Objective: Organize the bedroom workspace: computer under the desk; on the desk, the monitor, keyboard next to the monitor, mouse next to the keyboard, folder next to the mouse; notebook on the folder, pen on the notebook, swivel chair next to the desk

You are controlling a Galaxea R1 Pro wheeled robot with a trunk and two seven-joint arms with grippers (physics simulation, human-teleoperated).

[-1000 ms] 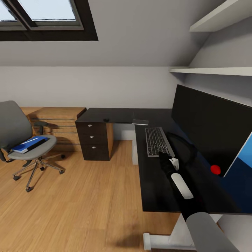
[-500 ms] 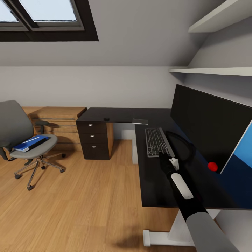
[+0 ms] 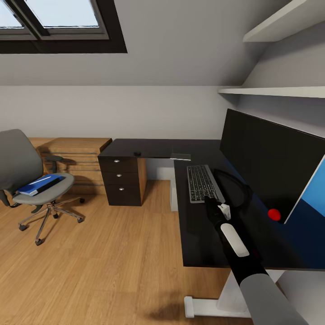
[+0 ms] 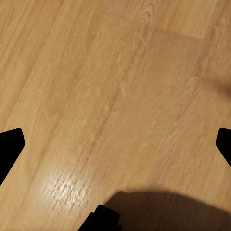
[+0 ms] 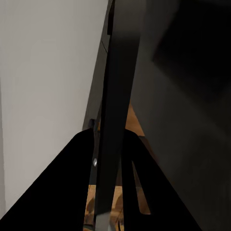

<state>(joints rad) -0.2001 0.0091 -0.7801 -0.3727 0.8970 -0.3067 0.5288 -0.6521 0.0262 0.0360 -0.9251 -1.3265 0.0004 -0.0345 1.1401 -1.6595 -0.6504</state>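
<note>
The grey keyboard (image 3: pixel 201 182) is just above the black desk (image 3: pixel 198 243) in front of the big dark monitor (image 3: pixel 271 158). My right gripper (image 3: pixel 209 199) sits at the keyboard's near end. In the right wrist view its fingers (image 5: pixel 82 163) stand on either side of a thin dark slab (image 5: pixel 115 72) seen edge-on, which I take to be the keyboard. A small black mouse (image 3: pixel 137 154) and a flat grey notebook (image 3: pixel 180 157) rest on the desk's far wing. The blue folder (image 3: pixel 38 185) lies on the grey swivel chair (image 3: pixel 20 169) at left. My left gripper (image 4: pixel 115 144) hangs open over the wood floor.
A dark drawer unit (image 3: pixel 121 180) stands under the desk's far wing, beside a low wooden cabinet (image 3: pixel 74 155). A red ball (image 3: pixel 274 214) and a blue-and-white panel (image 3: pixel 311 203) sit by the monitor. Shelves (image 3: pixel 271 90) run along the right wall. Wood floor (image 3: pixel 113 262) stretches between chair and desk.
The whole picture shifted slightly a second ago as the camera moved. Since then the right arm, keyboard and chair have stayed still.
</note>
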